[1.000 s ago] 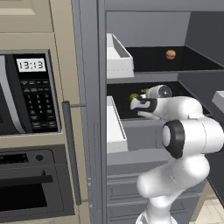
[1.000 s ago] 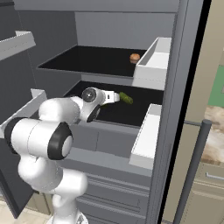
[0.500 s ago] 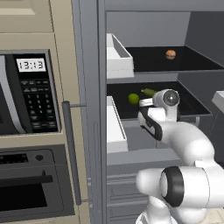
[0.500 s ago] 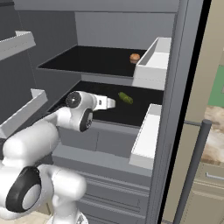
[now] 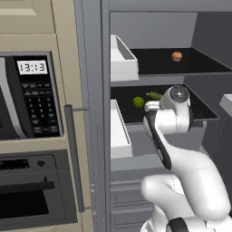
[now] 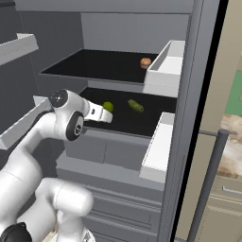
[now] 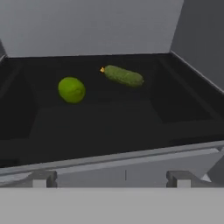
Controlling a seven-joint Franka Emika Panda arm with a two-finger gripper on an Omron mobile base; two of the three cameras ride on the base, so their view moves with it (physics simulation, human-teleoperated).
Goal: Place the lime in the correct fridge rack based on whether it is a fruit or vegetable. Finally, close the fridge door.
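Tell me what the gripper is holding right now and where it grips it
Nothing. The open gripper is empty; the small round yellow-green lime lies on the black fridge rack ahead of it.

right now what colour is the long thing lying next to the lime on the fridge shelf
Olive green with a small orange tip; the pickle-like item beside the lime shows best in the hand view.
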